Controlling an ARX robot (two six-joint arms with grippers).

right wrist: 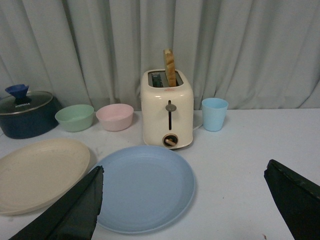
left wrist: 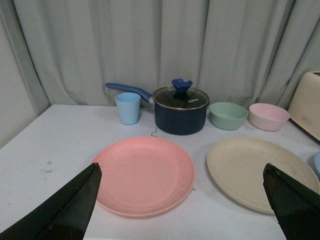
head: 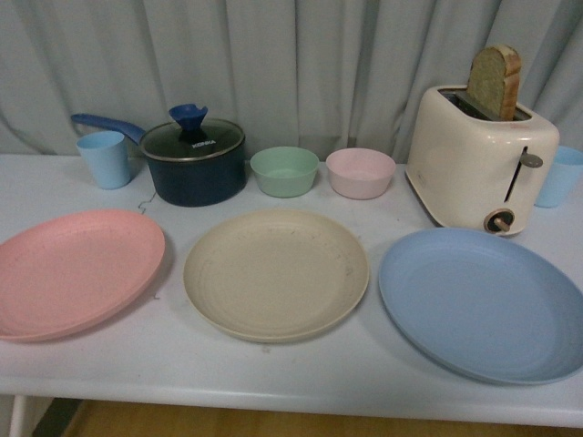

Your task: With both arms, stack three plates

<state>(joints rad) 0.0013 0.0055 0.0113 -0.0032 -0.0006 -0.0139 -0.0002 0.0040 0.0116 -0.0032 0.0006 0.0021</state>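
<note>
Closest to the wrist cameras, the left hand (left wrist: 181,171) is spread wide with nothing between its two black fingers (left wrist: 70,205), and it hangs above the near edge of the worktop (head: 301,373) in front of the pink plate (head: 77,271). The right hand (right wrist: 184,169) is spread just as wide and also holds nothing, with the blue plate (head: 487,305) ahead of it. Neither arm shows in the front view. The three plates lie flat in one row along the front of the worktop, unstacked: pink on the left, the beige plate (head: 276,273) in the middle and blue on the right, each just beside the next with a narrow strip of worktop between them. Behind them stands a back row: a light blue cup (head: 105,159), a dark blue pot (head: 196,168) with a glass lid, a green bowl (head: 284,171), a pink bowl (head: 360,173), a cream toaster (head: 478,164) with a slice of bread (head: 496,82) sticking up from it, and a second blue cup (head: 560,177). A grey curtain (head: 301,64) hangs at the back.
</note>
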